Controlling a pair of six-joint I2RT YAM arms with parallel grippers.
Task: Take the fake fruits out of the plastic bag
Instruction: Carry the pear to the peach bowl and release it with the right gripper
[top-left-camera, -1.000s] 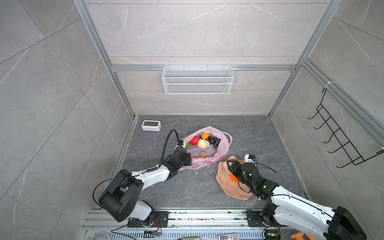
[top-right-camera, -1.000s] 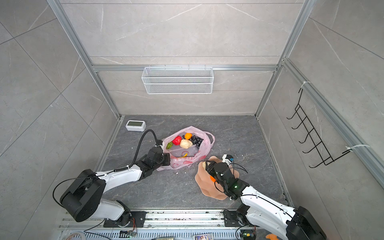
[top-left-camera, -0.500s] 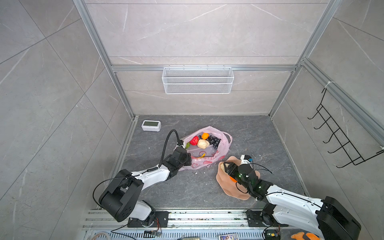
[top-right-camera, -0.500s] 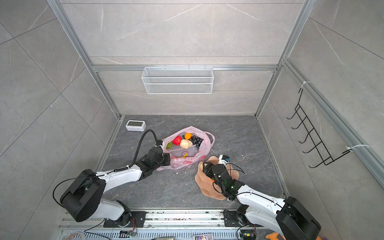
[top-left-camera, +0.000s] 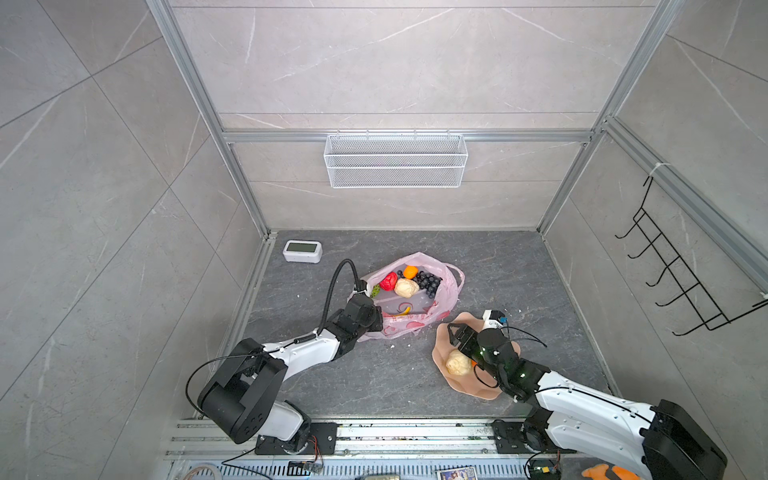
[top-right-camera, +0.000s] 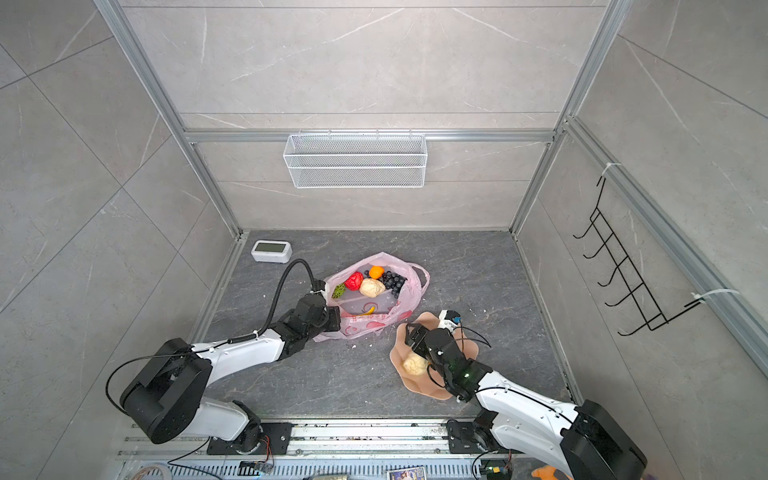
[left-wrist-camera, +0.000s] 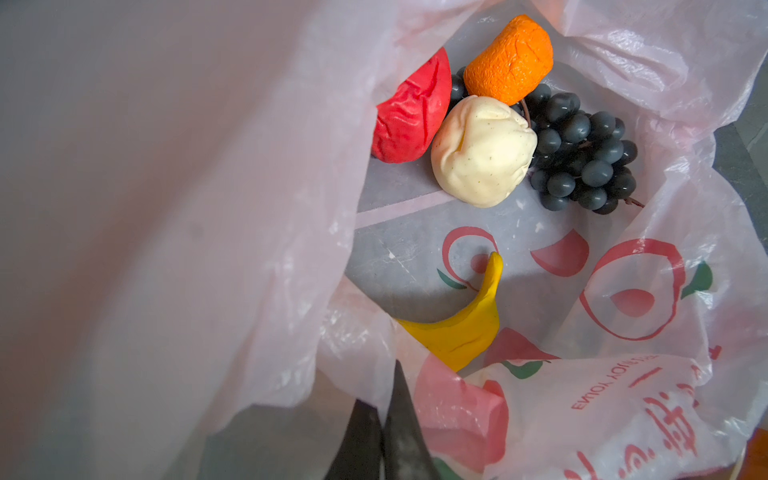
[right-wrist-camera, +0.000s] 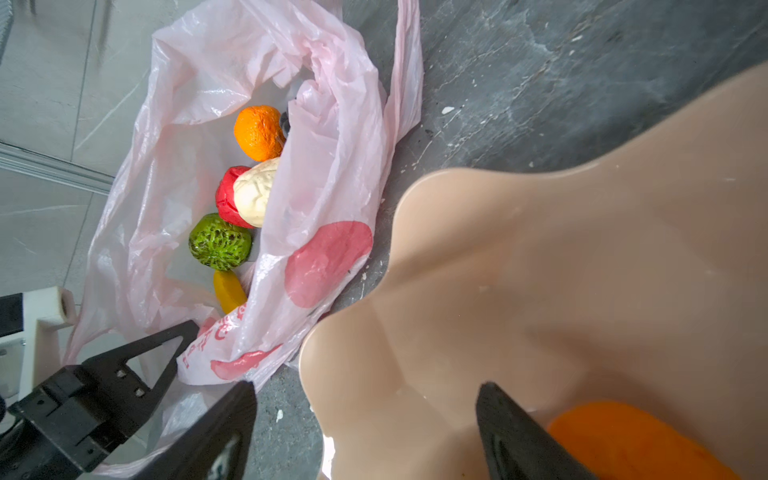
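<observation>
The pale pink plastic bag (top-left-camera: 446, 299) (top-right-camera: 409, 305) lies open mid-floor. Inside it are fake fruits: an orange (left-wrist-camera: 509, 58), a red apple (left-wrist-camera: 411, 112), a cream lump (left-wrist-camera: 482, 149), dark grapes (left-wrist-camera: 582, 158), a banana (left-wrist-camera: 461, 328) and a green ball (right-wrist-camera: 220, 241). My left gripper (left-wrist-camera: 386, 395) (top-left-camera: 376, 318) is shut on the bag's near rim. My right gripper (right-wrist-camera: 365, 388) (top-left-camera: 455, 334) hangs open and empty over the peach dish (top-left-camera: 469, 390) (right-wrist-camera: 582, 249). On the dish lie another cream lump (top-left-camera: 457, 362) and an orange (right-wrist-camera: 636, 440).
A white clock (top-left-camera: 302, 251) sits at the back left of the floor. A wire basket (top-left-camera: 395, 162) hangs on the back wall and a black hook rack (top-left-camera: 681, 274) on the right wall. Metal rails run along the front edge.
My right gripper's jaws have spread wider and drawn back over the dish, and a cream lump now shows lying on it. The left arm and the bag have not moved.
</observation>
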